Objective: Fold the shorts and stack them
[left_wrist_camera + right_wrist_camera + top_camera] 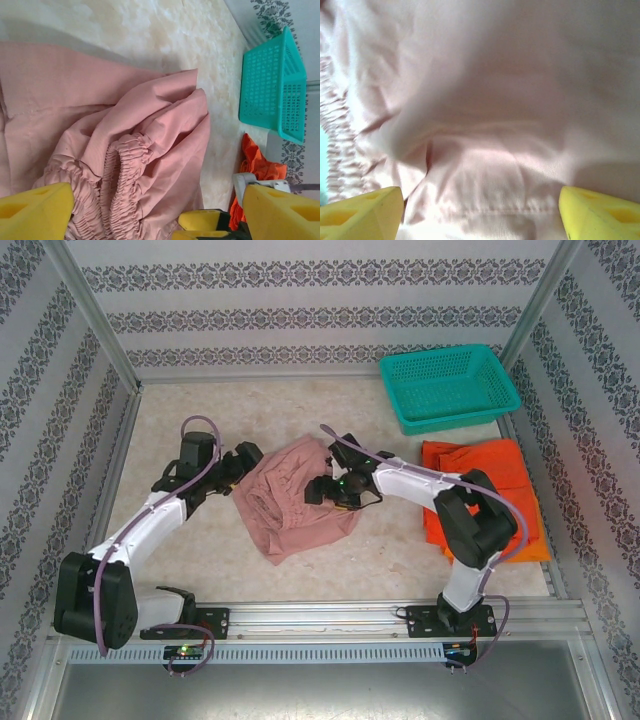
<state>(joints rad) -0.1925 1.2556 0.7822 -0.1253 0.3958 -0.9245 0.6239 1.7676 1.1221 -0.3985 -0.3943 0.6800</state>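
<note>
Overhead view: the dusty pink cloth shorts lie crumpled near the centre of the pale marbled tabletop, between the two arms. The left gripper sits at the garment's left edge and the right gripper over its right part; from this height the jaw spacing of either is hard to read. At far right the orange cloth shorts lie flat, partly covered by the right arm's elbow; whether one pair or two are layered there cannot be told. A teal plastic mesh basket stands beyond them in the far right corner. Left wrist view: the left gripper has its yellow fingers spread wide, both cut off by the lower border, with the gathered elastic waistband of the pink shorts bunched between them; contact with the fabric cannot be made out. A further yellow piece at the bottom edge is too cropped to identify. Right wrist view: the right gripper is likewise wide open, its fingers cropped at the lower corners, close over blurred pink fabric, and the ruffled waistband is cut off at the left border
</note>
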